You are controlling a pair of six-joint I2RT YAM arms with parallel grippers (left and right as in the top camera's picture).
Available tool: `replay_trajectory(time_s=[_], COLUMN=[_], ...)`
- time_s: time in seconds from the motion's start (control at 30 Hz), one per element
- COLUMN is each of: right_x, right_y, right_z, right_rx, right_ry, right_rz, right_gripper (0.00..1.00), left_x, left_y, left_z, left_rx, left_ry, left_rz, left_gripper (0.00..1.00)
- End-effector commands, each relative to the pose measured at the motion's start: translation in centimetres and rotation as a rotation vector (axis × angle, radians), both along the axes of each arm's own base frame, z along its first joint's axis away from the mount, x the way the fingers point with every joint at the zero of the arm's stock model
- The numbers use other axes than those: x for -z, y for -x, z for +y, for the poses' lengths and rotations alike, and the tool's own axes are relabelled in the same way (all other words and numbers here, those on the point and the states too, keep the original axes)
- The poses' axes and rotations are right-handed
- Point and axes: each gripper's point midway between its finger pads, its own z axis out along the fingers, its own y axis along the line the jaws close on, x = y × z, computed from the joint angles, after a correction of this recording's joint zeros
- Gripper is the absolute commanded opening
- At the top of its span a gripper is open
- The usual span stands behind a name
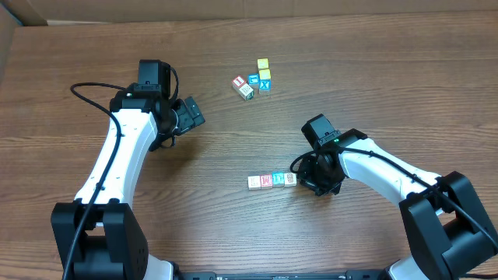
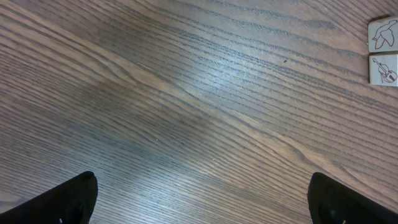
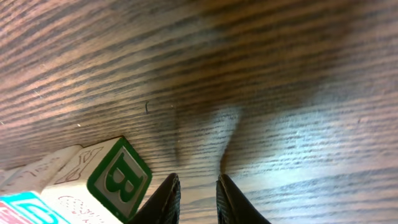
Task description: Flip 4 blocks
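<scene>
Left pincer (image 2: 202,186): fully spread; its black fingertips (image 2: 71,199) sit at the lower corners of the left wrist view; only bare brown wood-grain counter (image 2: 186,93) lies between them; holds nothing.
Right pincer (image 3: 198,182): nearly closed; a narrow slit separates its two black fingers (image 3: 166,199); the slit is empty; grips nothing.
Row of four small wooden alphabet cubes (image 1: 272,180): flat on the counter, at 6 o'clock of its centre, side by side. From 9 to 3 o'clock: cream cube (image 1: 254,182), red-faced cube (image 1: 266,180), blue-faced cube (image 1: 278,179), tan cube (image 1: 290,179).
Right pincer to row: at 3 o'clock of the tan cube, just beside it; in the right wrist view that cube shows a green-framed letter B at 9 o'clock of the fingers; contact cannot be told.
Cluster of loose cubes (image 1: 254,80): at 12 o'clock of the row, well apart; includes two yellow cubes (image 1: 263,64).
Left pincer to cluster: at 8 o'clock of it, apart; two cream picture cubes (image 2: 384,34) show at the right edge of the left wrist view.
</scene>
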Motion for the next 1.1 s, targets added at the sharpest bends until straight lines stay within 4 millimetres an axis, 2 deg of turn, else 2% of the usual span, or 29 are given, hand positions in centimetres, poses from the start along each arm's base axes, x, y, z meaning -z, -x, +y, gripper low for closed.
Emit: replay_trajectory(time_s=[0.0,0.3,0.37,0.43,0.57,0.7,0.73,0.77,0.83,0.87,0.9,0.93,0.97,1.07], right_x=[-0.5,-0.8,-0.8,-0.7,-0.7,-0.7,-0.7,-0.7,-0.7,-0.7,-0.7,-0.7,-0.7,-0.7], right_y=[-0.4,-2.2,-2.2,-2.1,-2.0,-2.1,-2.0,-2.0,-1.8,-1.8,-1.7,-1.7,-1.7,-1.8], right_z=[-0.2,0.0,0.0,0.0,-0.1,-0.1,-0.1,-0.1,-0.2,-0.2,-0.2,-0.2,-0.2,-0.1], right_rx=[-0.101,-0.089,-0.089,-0.089,-0.093,-0.119,-0.128,-0.137,-0.14,-0.14,-0.14,-0.14,-0.14,-0.14], right_ry=[0.007,-0.021,-0.02,-0.018,-0.015,-0.018,-0.018,-0.018,-0.016,-0.015,-0.016,-0.016,-0.016,-0.017], right_rz=[-0.059,-0.12,-0.12,-0.116,-0.111,-0.121,-0.123,-0.124,-0.117,-0.113,-0.11,-0.109,-0.109,-0.114], right_gripper=[0.21,0.09,0.04,0.04,0.04,0.04,0.04,0.04,0.04,0.04,0.04,0.04,0.04,0.04], left_x=[-0.4,-0.4,-0.4,-0.4,-1.3,-0.7,-0.6,-0.3,0.2,0.4,0.7,1.0,1.4,2.7], left_y=[-0.2,-0.2,-0.2,-0.4,-2.7,-1.1,-0.5,0.3,2.2,3.0,4.1,4.9,5.9,8.2], left_z=[0.3,0.3,0.3,0.3,0.1,-1.0,-1.4,-1.8,-1.9,-1.9,-2.0,-2.1,-2.3,-3.3], left_rx=[0.006,0.006,0.005,0.005,0.007,0.028,0.041,0.062,0.069,0.067,0.068,0.071,0.076,0.125], left_ry=[-0.016,-0.016,-0.016,-0.015,-0.005,0.05,0.071,0.091,0.101,0.101,0.101,0.101,0.1,0.094], left_rz=[-0.013,-0.012,-0.013,-0.018,-0.121,-0.051,-0.027,0.008,0.085,0.119,0.161,0.195,0.233,0.31], left_gripper=[1.0,1.0,1.0,1.0,1.0,1.0,0.97,0.89,0.81,0.68,0.5,0.21,0.04,0.04])
